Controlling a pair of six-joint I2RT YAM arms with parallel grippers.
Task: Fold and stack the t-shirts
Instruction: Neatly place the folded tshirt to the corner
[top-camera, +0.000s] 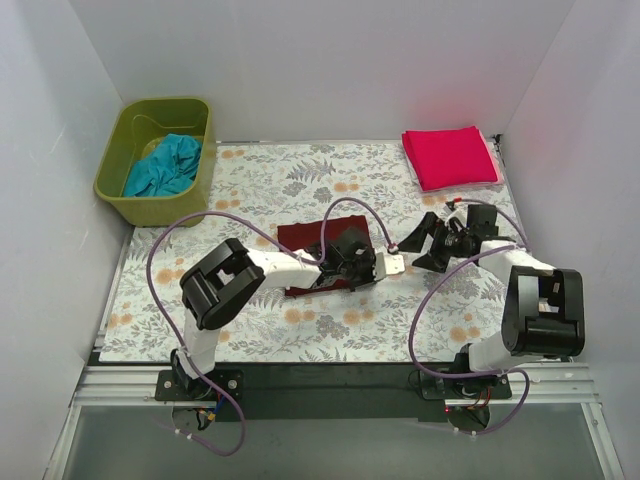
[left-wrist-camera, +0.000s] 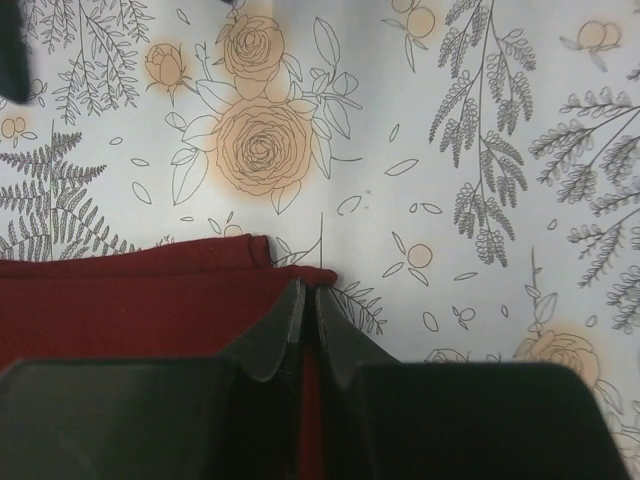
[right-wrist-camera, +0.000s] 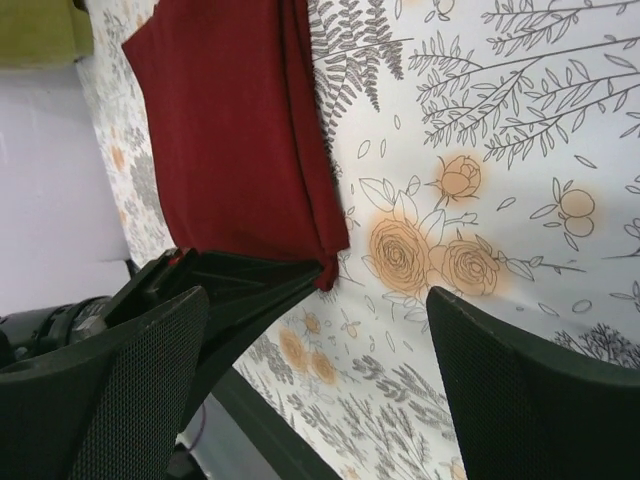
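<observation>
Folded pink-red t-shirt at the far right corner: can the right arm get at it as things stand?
Probably yes. The folded pink-red cloth t-shirt lies just beyond the right arm's fingers, which are open and empty, and nothing lies on the floral table cover between them.

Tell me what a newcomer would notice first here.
The maroon t-shirt lies folded mid-table on the floral cover, its corner pinched by the shut left gripper, while the right gripper hangs open beside it. A folded pink-red t-shirt sits at the far right corner, and a teal t-shirt is bunched in the green bin at far left.
</observation>
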